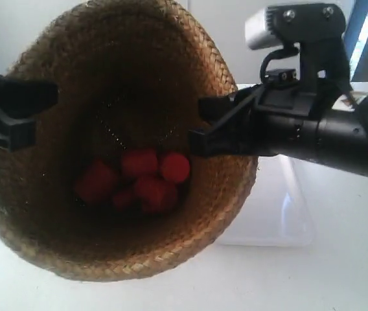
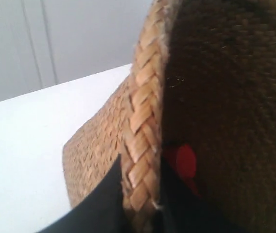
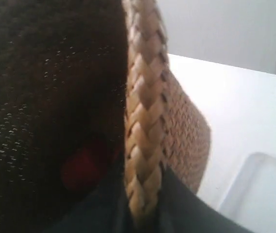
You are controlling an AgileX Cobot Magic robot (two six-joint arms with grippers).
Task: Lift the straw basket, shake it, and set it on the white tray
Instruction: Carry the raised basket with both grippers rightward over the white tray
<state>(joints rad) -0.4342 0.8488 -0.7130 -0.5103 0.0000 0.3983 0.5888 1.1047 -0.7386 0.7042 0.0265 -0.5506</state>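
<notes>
The straw basket (image 1: 190, 259) is held up and tilted, just beside the white tray (image 1: 281, 220) and not yet on it. Red pieces (image 1: 145, 178) lie in its bottom. The left gripper (image 2: 140, 199) and the right gripper (image 3: 143, 204) each clamp its braided rim, on opposite sides. For the shake, I would move both arms together in small swings, so the rim does not slip and no piece jumps out.

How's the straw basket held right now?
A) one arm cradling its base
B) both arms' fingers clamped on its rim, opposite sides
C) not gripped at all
B: the straw basket has its braided rim pinched between the left fingers and between the right fingers in the wrist views.
</notes>
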